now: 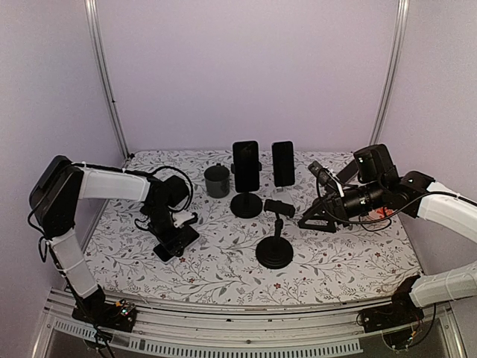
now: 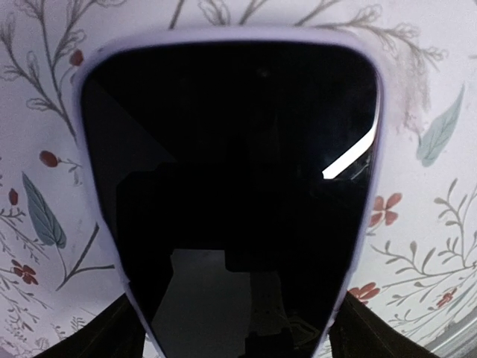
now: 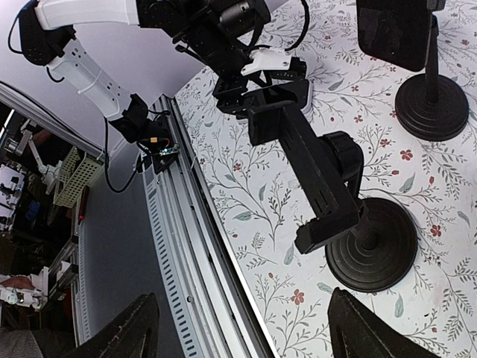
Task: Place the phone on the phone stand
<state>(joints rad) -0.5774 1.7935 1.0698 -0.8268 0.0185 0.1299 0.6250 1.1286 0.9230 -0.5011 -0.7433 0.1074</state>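
Because the left wrist camera sits so close, the phone fills about half its view: a dark screen in a pale-rimmed case, lying flat on the flower-printed tabletop, one end cut off by the bottom of the picture. Only the tips of the left claw show, one dark finger at each lower corner, standing on either side of the phone. Whether they press on the case or stand just clear of it I cannot tell. From above, the left arm covers most of the phone, which lies at the near left of the tabletop, well apart from the phone stand.

That stand is near the middle, with a round black base, a thin stem and an empty cradle on top. The right claw hovers to its right, facing it, fingers spread wide with nothing between them; only their tips show in the right wrist view. Farther back, a second stand carries another phone upright. A third phone stands just right of it on what is perhaps a small holder, too small to make out. A dark cup is left of them.
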